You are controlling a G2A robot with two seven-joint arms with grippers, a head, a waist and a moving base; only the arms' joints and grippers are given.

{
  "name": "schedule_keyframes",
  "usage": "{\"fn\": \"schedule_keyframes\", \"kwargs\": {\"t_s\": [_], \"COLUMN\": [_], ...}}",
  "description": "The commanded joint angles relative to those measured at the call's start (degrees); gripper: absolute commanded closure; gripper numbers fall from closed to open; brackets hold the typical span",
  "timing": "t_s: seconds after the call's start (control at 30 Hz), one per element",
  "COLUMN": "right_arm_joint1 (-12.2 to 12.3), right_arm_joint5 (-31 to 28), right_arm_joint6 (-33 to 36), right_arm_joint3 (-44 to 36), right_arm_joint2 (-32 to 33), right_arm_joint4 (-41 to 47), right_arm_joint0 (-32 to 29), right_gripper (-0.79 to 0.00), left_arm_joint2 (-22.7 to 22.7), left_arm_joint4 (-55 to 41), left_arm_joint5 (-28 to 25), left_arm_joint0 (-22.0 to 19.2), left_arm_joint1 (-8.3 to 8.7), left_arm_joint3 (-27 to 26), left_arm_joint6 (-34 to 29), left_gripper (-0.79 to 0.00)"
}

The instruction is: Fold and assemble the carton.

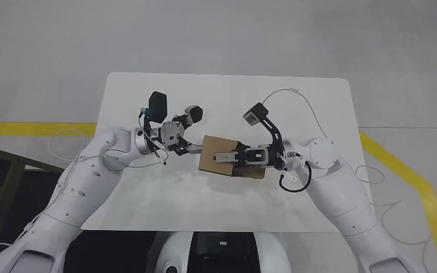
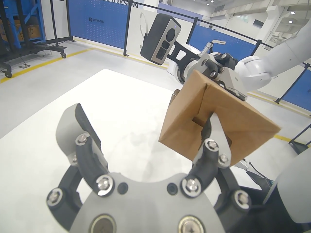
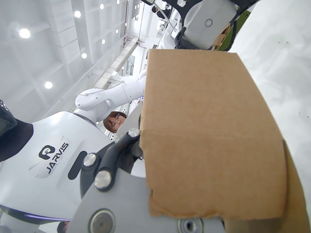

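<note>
The brown carton (image 1: 216, 146) is up over the middle of the white table (image 1: 136, 95), folded into a box shape, with its long side running between the 2 arms. From the left wrist view you can see its near end (image 2: 187, 117), where the flaps meet along a seam and leave a small notch. Whether its underside touches the tabletop I can't make out.

The right gripper (image 1: 222, 157) has it pinched: 1 finger (image 2: 233, 86) lies flat along the upper face, the other is under the cardboard, and in that arm's own wrist view the carton (image 3: 209, 127) sits right up against the gripper body.

The left gripper (image 2: 145, 115) is at the carton's other end, spread wide. 1 finger (image 2: 215, 127) has its tip poked into the notch between the end flaps, touching the cardboard; the other finger (image 2: 85, 124) stands well off to the side over bare table, holding nothing.

A thin white cable (image 1: 311, 106) loops across the far right part of the table, well apart from the carton.
</note>
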Motion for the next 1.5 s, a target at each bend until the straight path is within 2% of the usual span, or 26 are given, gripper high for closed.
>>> {"fn": "schedule_keyframes", "kwargs": {"t_s": [0.0, 0.27, 0.47, 0.73, 0.9, 1.1, 1.27, 1.3, 1.4, 1.43, 1.47], "right_arm_joint1": [0.0, 0.3, 0.3, -2.0, -3.7, -5.7, -6.9, -7.1, -7.6, -7.7, -7.8], "right_arm_joint5": [0.0, 1.5, 1.8, 0.4, -2.0, -3.8, -4.4, -4.6, -4.9, -5.0, -5.0], "right_arm_joint6": [0.0, 1.2, 3.7, 6.7, 8.0, 5.5, 2.9, 2.9, 3.1, 3.2, 3.2], "right_arm_joint3": [0.3, 4.9, 10.5, 22.2, 27.8, 33.9, 37.3, 37.8, 39.1, 39.5, 39.8], "right_arm_joint2": [0.0, 0.4, -0.7, -7.1, -10.7, -13.6, -14.9, -15.0, -15.4, -15.5, -15.6], "right_arm_joint4": [-0.2, -3.0, -5.4, -4.3, -3.0, -3.5, -3.4, -3.3, -3.3, -3.3, -3.2], "right_arm_joint0": [0.1, 0.7, 3.1, 8.0, 10.4, 13.2, 14.4, 14.5, 15.0, 15.1, 15.2], "right_gripper": [0.0, 0.0, 0.0, 0.0, 0.0, 0.0, 0.0, -0.037, -0.357, -0.548, -0.776], "left_arm_joint2": [-0.1, -3.3, -3.8, 0.1, 3.0, 5.8, 6.2, 6.2, 6.2, 6.2, 6.2], "left_arm_joint4": [0.1, 2.2, 8.6, 18.1, 24.0, 29.7, 31.5, 32.1, 33.3, 33.6, 33.9], "left_arm_joint5": [0.0, 0.0, 0.0, 0.0, 0.0, 0.0, 0.0, 0.0, 0.0, 0.0, 0.0], "left_arm_joint0": [-0.1, 1.0, 3.1, 4.2, 3.8, 2.5, 2.1, 2.1, 2.1, 2.1, 2.0], "left_arm_joint1": [0.05, 0.94, 2.01, 3.62, 4.38, 4.46, 4.13, 4.07, 3.83, 3.74, 3.64], "left_arm_joint3": [0.3, 4.0, 1.2, 0.0, 2.4, 5.1, 6.8, 7.1, 7.8, 8.0, 8.1], "left_arm_joint6": [0.1, 0.6, 2.5, 9.8, 15.3, 19.1, 23.5, 24.1, 25.4, 25.7, 26.0], "left_gripper": [-0.785, -0.785, -0.785, -0.785, -0.785, -0.785, -0.785, -0.785, -0.785, -0.785, -0.785]}}
